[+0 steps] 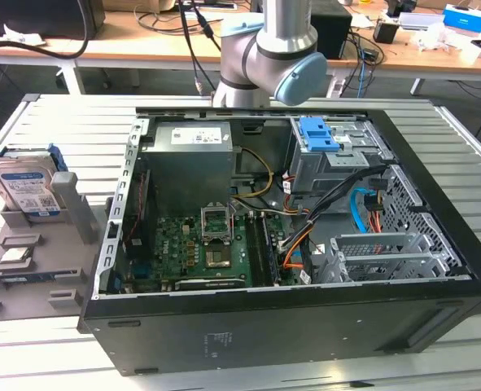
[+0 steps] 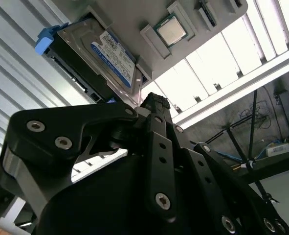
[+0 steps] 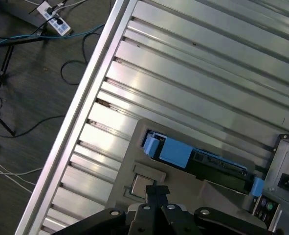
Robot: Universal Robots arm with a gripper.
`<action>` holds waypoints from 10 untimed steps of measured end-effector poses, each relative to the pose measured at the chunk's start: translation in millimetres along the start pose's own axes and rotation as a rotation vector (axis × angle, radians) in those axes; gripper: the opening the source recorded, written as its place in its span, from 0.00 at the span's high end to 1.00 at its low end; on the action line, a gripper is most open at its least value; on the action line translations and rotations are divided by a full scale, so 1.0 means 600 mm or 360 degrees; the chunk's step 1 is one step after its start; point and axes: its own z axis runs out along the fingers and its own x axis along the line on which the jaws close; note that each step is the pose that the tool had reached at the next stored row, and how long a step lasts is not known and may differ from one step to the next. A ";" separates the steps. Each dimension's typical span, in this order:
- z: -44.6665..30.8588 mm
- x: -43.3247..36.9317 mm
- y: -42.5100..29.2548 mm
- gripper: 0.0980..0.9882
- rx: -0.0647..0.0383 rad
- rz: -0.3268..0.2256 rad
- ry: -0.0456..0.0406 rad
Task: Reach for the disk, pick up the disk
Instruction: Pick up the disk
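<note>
The disk [image 1: 24, 187] is a silver hard drive with a white-and-blue label. It stands on edge in a grey holder [image 1: 69, 208] at the exterior view's left, with a blue bracket along its edges. In the first wrist view I see the disk [image 3: 217, 165] edge-on from above, and my gripper [image 3: 157, 190] hangs high above the holder, still well away from the disk. In the second wrist view the disk [image 2: 110, 54] shows its label beyond my black gripper [image 2: 154, 100]. The fingers meet with nothing between them.
An open computer case [image 1: 264, 326] lies on the slatted metal table [image 1: 61, 114], to the exterior view's right of the holder. A processor chip [image 2: 171, 30] rests on the holder's base. The table edge [image 3: 80, 103] drops to a floor with cables.
</note>
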 end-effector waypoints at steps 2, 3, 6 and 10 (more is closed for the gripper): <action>0.000 0.000 0.000 0.99 0.0000 -0.0043 0.0002; 0.000 0.000 0.000 0.99 0.0000 -0.0058 0.0002; 0.000 0.000 0.000 0.99 0.0000 -0.0113 0.0004; 0.000 0.000 0.000 0.99 0.0000 -0.0195 0.0007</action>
